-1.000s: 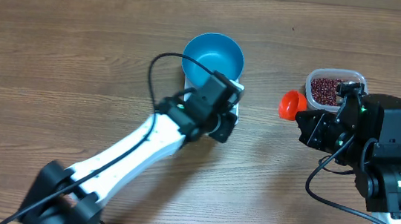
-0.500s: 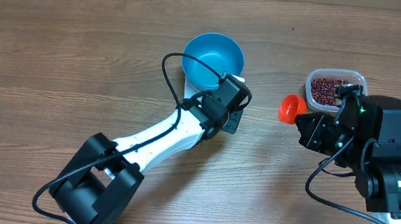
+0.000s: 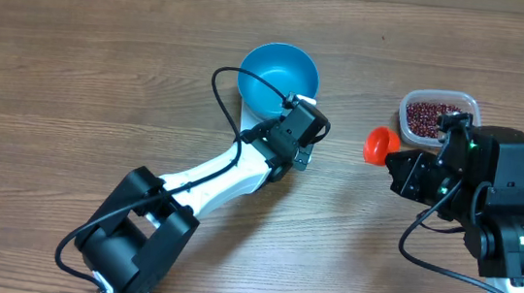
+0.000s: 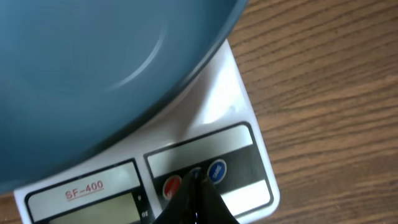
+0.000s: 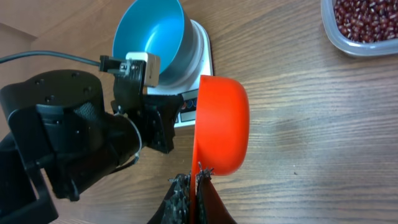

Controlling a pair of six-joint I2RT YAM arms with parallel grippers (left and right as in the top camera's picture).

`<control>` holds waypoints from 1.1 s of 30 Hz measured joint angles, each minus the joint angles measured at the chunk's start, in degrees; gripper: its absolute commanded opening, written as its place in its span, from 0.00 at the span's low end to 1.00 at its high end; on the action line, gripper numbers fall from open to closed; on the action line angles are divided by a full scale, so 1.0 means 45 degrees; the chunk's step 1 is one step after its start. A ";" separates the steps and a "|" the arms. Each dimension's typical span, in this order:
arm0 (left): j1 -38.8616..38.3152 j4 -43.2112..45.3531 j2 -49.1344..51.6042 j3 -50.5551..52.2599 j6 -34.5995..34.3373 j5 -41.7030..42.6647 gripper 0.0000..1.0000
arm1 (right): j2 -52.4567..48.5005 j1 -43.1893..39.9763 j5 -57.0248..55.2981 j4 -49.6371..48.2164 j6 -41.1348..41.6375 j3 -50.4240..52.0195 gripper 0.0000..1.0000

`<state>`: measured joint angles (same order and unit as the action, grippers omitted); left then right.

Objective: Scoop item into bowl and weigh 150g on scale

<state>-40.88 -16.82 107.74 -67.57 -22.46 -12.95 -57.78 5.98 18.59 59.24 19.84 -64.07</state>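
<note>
Left jaws nearer the scale (image 4: 239,106).

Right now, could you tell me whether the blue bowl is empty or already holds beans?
Empty: the bowl shows bare blue inside from overhead and the right wrist view, and the beans sit in the clear tub.

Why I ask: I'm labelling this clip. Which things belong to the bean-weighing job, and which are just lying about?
Job: beans in the clear tub; blue bowl on the white scale; orange scoop, held by the right gripper; left gripper, shut, by the scale's buttons.
Just there: wooden table; black cable on the left arm.
</note>
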 measured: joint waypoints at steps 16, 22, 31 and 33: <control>0.0000 0.0185 0.0505 0.0000 -0.0189 -0.0661 0.04 | 0.0000 0.0000 -0.0005 0.0078 -0.0039 0.0000 0.04; 0.0000 0.0015 0.0554 0.0000 -0.0272 -0.0704 0.04 | 0.0000 0.0000 0.0000 0.0087 -0.0034 0.0000 0.04; 0.0000 -0.0316 0.0563 0.0000 -0.0447 -0.0831 0.04 | 0.0000 0.0000 0.0000 0.0078 -0.0034 0.0000 0.04; 0.0000 -0.0340 0.0573 0.0000 -0.0466 -0.0879 0.04 | 0.0000 0.0000 0.0000 0.0083 -0.0034 0.0000 0.04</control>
<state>-40.88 -18.35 110.32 -67.57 -24.56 -16.91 -57.78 5.98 18.59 59.61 19.68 -64.07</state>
